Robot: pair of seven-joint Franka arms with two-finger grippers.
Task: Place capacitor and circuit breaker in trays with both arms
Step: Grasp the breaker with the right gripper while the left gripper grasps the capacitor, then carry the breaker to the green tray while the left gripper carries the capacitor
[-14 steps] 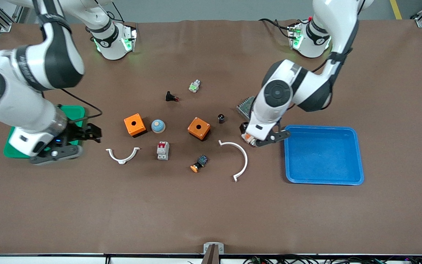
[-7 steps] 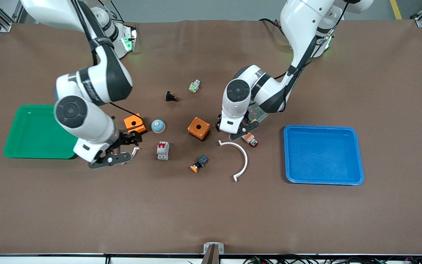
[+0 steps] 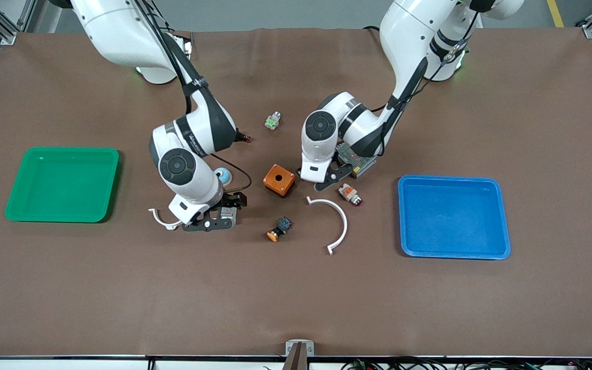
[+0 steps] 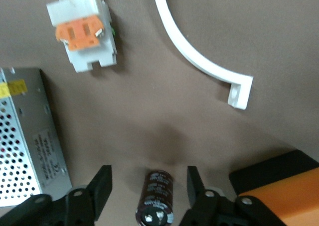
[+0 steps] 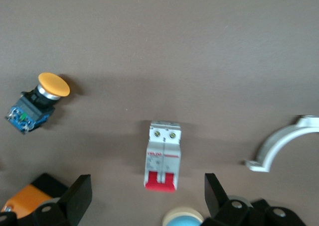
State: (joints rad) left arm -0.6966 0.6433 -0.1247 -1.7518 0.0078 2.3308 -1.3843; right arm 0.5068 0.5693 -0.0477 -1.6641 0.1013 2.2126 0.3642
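L gripper (image 4: 144, 196) is seen low over the capacitor (image 4: 157, 201), fingers spread to either side of it w/ gaps showing, nothing pinched yet; the capacitor stands on the table between the orange box (image 3: 279, 180) and the perforated metal unit (image 3: 356, 158), mostly masked in the front view by the L wrist. R gripper (image 5: 144, 196) is held spread wide around the circuit breaker (image 5: 162, 156), which lies flat, red toggles toward the wrist, beside the blue-domed button (image 3: 222, 176) and a white curved clip (image 3: 164, 219).

Since a second ago both arms have been swung in from the trays: R from over the green tray (image 3: 62, 184), L from beside the blue tray (image 3: 454, 216); the L fingers have been drawn partway in. Both pick-ups are judged about to be made; nothing placed so far.

Hidden or unclear: the 2nd orange box is covered by the R arm; a black push-button is nearly covered by the R elbow; the capacitor's base is cut off in the wrist views; table contact can't be confirmed.
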